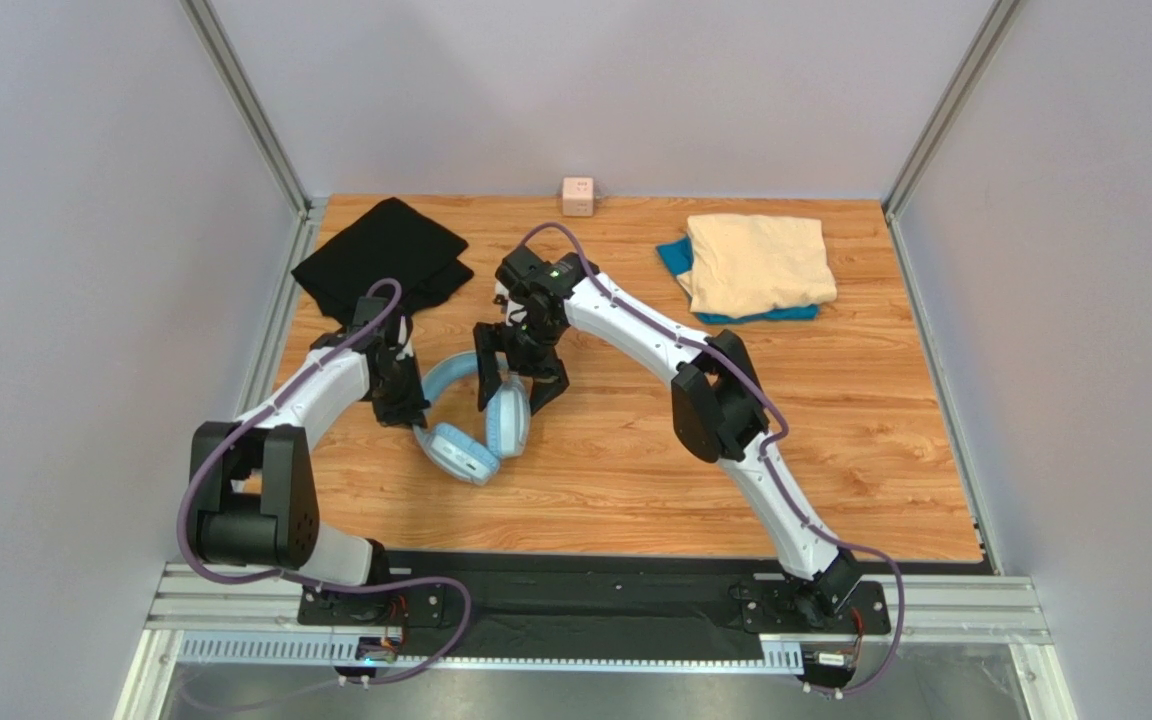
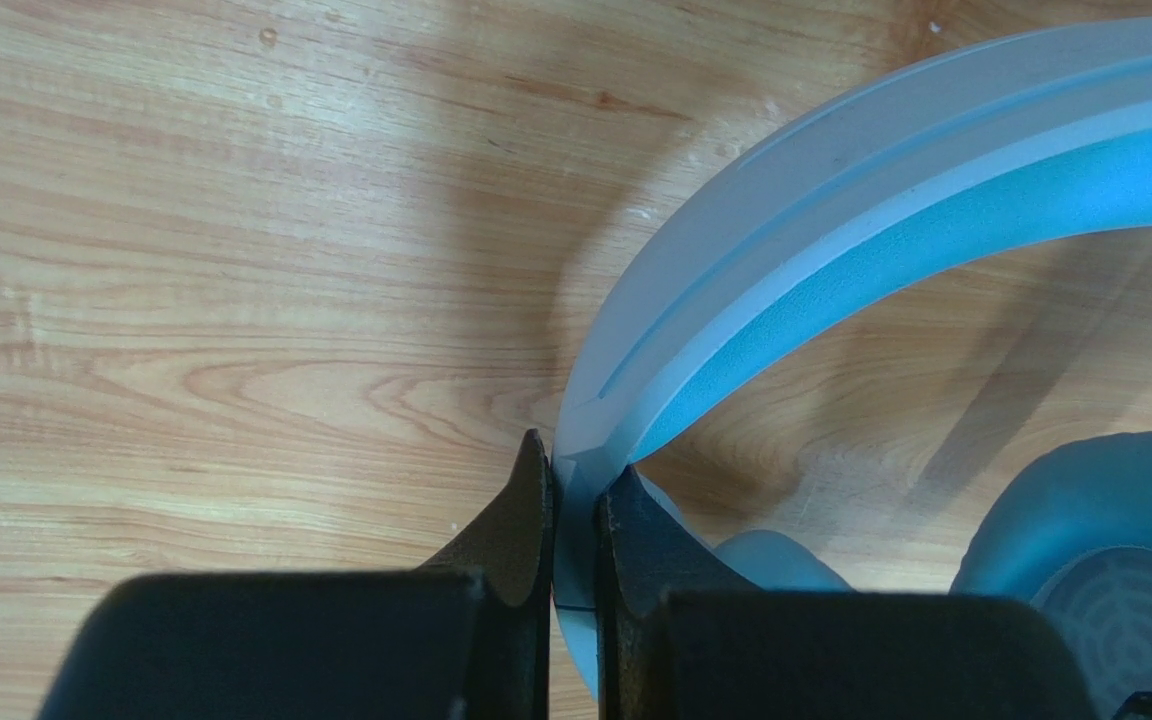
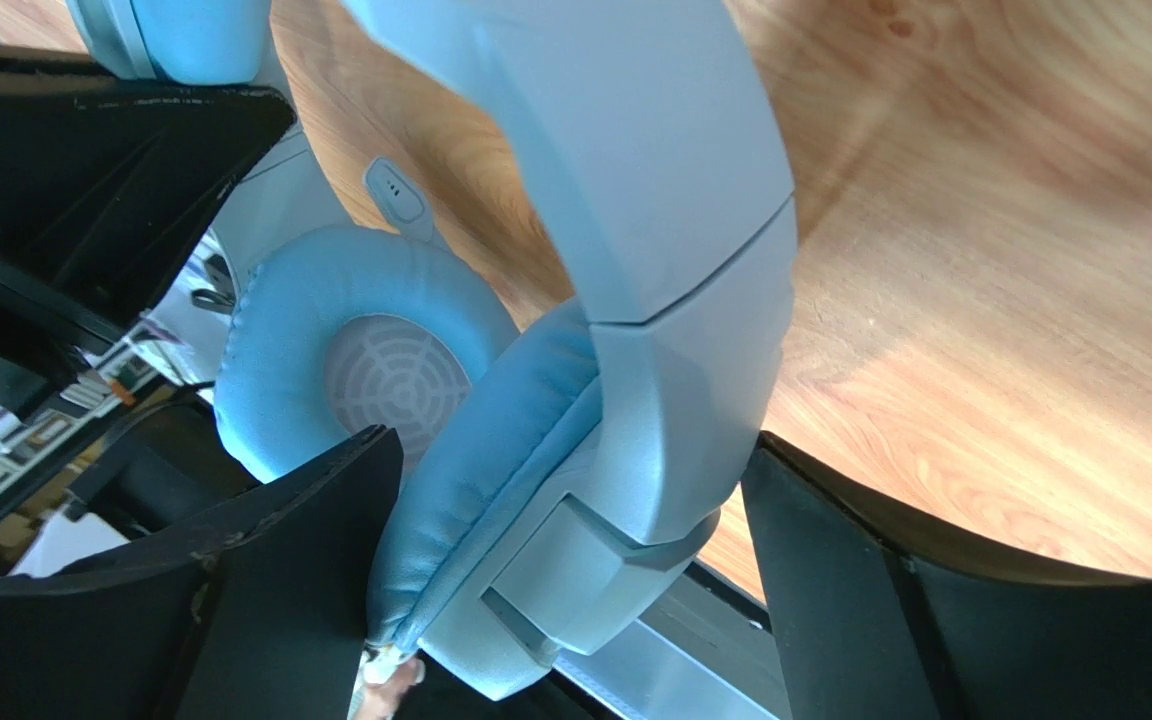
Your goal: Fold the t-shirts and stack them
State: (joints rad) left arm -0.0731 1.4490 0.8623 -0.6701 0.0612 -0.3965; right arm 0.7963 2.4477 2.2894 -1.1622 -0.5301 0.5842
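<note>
With the left pincer (image 2: 575,483) shut thinly on the band (image 2: 838,195) of the headphones (image 1: 462,450) and the right pincer (image 3: 567,555) gaping wide around an earcup (image 3: 515,450), they may twist loose.

The wooden tabletop (image 1: 838,450) carries light-blue headphones (image 1: 462,450), which reach from the left jaws to beneath the right jaws. A black t-shirt (image 1: 379,263) lies just beyond the left jaws. A small pink cube (image 1: 578,195) sits farther back from the right jaws. Well to their right, a blue t-shirt (image 1: 674,258) lies under a folded cream t-shirt (image 1: 760,258).
</note>
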